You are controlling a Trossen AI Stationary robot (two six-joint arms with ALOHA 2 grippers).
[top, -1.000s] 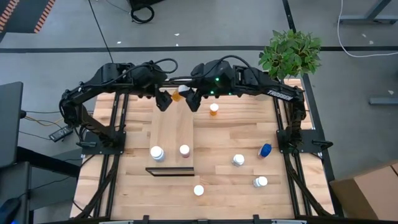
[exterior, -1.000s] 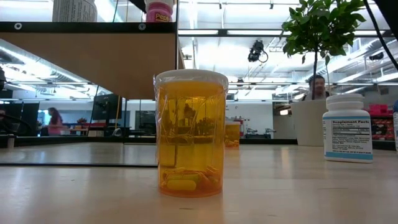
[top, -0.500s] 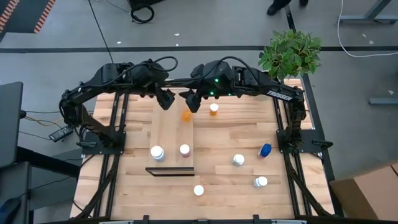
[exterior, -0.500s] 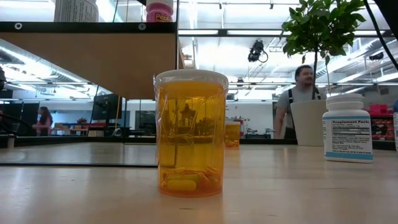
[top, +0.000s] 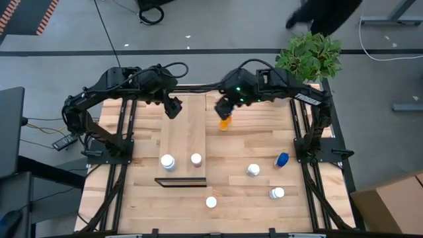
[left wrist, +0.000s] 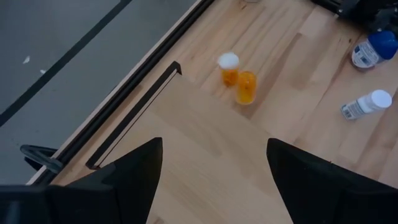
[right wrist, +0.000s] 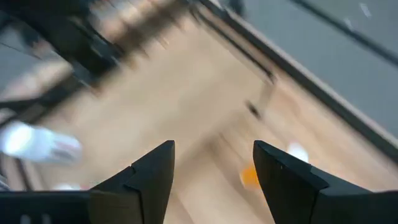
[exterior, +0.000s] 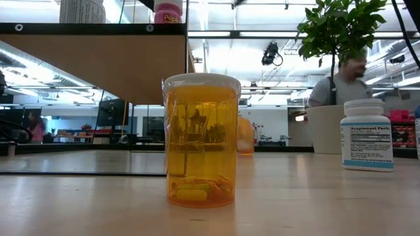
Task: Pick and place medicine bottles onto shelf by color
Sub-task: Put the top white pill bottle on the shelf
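Compared with half a second earlier, the right gripper (top: 225, 108) has shifted off the shelf (top: 184, 142) toward the table's right side and now sits over two orange bottles (left wrist: 246, 86) that stand just beside the shelf's far right edge; the uncapped orange one, earlier seen on the shelf's far end, now lies next to the white-capped one (left wrist: 229, 67) on the tabletop. The right gripper's fingers (right wrist: 149, 177) are spread with nothing between them. The left gripper (top: 173, 108) hangs over the shelf's far left edge, much as before, its fingers (left wrist: 132, 173) likewise apart and empty. A white bottle (top: 167, 162) and a pink bottle (top: 196, 159) remain on the shelf's near end. A person (exterior: 344, 84) has moved behind the plant pot (exterior: 325, 128). Legible writing: the white bottle at right (exterior: 366, 134) in the low view reads "Supplement Facts"; the pink bottle's label up on the shelf partly reads "Pep". A large orange bottle (exterior: 201, 140) stands nearest the low camera.
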